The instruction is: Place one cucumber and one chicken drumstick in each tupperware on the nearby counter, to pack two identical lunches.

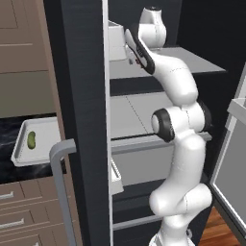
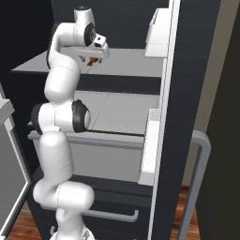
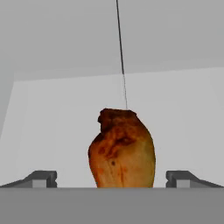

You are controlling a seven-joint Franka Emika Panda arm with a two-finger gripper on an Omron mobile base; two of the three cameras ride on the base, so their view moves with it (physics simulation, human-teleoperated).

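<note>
Hand view gives you the nearest read: the gripper (image 3: 112, 178) stands spread wide, one dark fingertip (image 3: 41, 178) on each side of the chicken drumstick (image 3: 122, 148), neither touching it, so you hold nothing yet. That straddle looks like a lineup for closing on the meat across its width. The drumstick sits on the grey fridge shelf (image 3: 52, 113), its lower end cut off by the view's bottom, and you cannot tell how it lies along its length. From the right base view, the same drumstick shows as a small orange patch (image 2: 93, 60) under the hand, too small to read further. Farther from the drumstick, outside the fridge past the dark door edge, the left base view shows a tupperware (image 1: 43, 129) on the black counter (image 1: 7, 132) with one cucumber (image 1: 32, 140) already in it; part of that container is hidden by the door, and a second one you cannot make out.
</note>
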